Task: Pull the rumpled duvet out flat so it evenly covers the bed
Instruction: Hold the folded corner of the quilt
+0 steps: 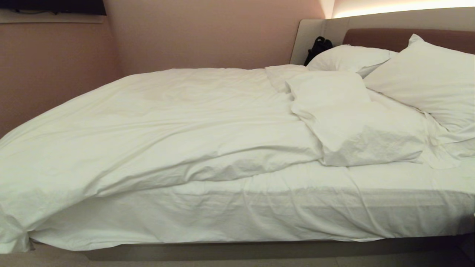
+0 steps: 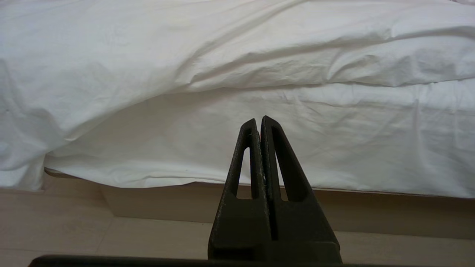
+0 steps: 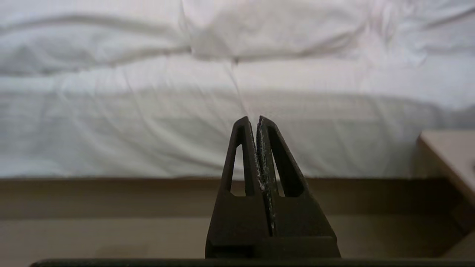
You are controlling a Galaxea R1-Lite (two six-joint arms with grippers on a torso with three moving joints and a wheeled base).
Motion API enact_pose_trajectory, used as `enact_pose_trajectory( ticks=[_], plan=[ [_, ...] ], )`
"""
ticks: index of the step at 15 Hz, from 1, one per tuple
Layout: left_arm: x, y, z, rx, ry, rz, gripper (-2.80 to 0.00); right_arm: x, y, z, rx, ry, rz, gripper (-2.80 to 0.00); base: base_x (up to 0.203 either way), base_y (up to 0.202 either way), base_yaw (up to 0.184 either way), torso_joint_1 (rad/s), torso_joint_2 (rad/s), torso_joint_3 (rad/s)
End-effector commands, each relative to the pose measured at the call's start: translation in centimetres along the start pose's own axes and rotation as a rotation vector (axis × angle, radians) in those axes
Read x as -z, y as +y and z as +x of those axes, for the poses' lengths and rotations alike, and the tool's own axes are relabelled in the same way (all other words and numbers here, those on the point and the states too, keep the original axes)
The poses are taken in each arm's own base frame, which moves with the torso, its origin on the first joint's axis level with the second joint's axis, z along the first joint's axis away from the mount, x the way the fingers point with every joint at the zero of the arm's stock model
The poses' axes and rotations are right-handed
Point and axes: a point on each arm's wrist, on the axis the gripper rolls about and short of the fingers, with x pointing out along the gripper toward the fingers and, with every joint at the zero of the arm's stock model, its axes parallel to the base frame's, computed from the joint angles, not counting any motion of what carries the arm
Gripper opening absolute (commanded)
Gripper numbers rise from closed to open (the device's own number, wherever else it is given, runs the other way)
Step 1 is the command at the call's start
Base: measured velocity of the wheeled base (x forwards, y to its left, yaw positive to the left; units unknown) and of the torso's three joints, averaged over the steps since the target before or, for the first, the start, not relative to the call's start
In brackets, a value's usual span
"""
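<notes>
The puffy white duvet point(image 1: 159, 126) lies rumpled across the bed point(image 1: 259, 207), bunched toward the left and far side, with its near edge pulled back off the sheeted mattress side. One corner is folded back near the pillows. Neither arm shows in the head view. My left gripper point(image 2: 259, 120) is shut and empty, held low before the mattress side, below the duvet point(image 2: 185, 48) edge. My right gripper point(image 3: 253, 120) is shut and empty too, facing the sheeted side of the bed point(image 3: 185, 129), apart from it.
Two white pillows point(image 1: 426, 74) lie at the head end on the right, before a brown headboard point(image 1: 386, 37). A black object point(image 1: 318, 47) sits in the far corner. A beige bedside surface point(image 3: 451, 148) stands to the right. Pale floor point(image 2: 55, 230) runs along the platform base.
</notes>
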Motion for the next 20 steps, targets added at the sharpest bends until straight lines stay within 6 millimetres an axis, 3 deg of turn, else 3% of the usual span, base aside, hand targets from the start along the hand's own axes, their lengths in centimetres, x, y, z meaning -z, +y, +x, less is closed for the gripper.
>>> enact_pose_trajectory(
  ticks=[1, 4, 7, 9, 12, 17, 20],
  plan=[
    [0.0, 0.0, 0.0, -0.001, -0.001, -0.001, -2.80, -1.8, 0.0, 0.1, -0.017, 0.040, -0.003, -2.80, 0.000, 0.000, 0.000, 0.000, 0.00, 0.000],
    [0.0, 0.0, 0.0, -0.001, -0.002, -0.001, -2.80, -4.8, 0.0, 1.9, -0.059, 0.135, 0.001, -2.80, 0.000, 0.000, 0.000, 0.000, 0.00, 0.000],
    [0.0, 0.0, 0.0, -0.001, 0.000, -0.001, -2.80, -7.9, -0.1, 5.8, -0.079, 0.225, 0.081, -2.80, 0.000, 0.000, 0.000, 0.000, 0.00, 0.000],
    [0.0, 0.0, 0.0, -0.001, 0.000, -0.001, -2.80, -9.9, -0.1, 10.0, -0.074, 0.288, 0.200, -2.80, 0.000, 0.000, 0.000, 0.000, 0.00, 0.000],
    [0.0, 0.0, 0.0, -0.001, -0.001, -0.001, -2.80, -11.2, -0.2, 17.7, -0.052, 0.376, 0.321, -2.80, 0.000, 0.000, 0.000, 0.000, 0.00, 0.000],
    [0.0, 0.0, 0.0, -0.001, -0.001, -0.001, -2.80, -12.0, -0.8, 30.7, -0.002, 0.369, 0.439, -2.80, 0.000, 0.000, 0.000, 0.000, 0.00, 0.000],
    [0.0, 0.0, 0.0, -0.001, 0.000, -0.001, -2.80, -11.0, -2.1, 36.2, 0.044, 0.358, 0.469, -2.80, 0.000, 0.000, 0.000, 0.000, 0.00, 0.000]
  ],
)
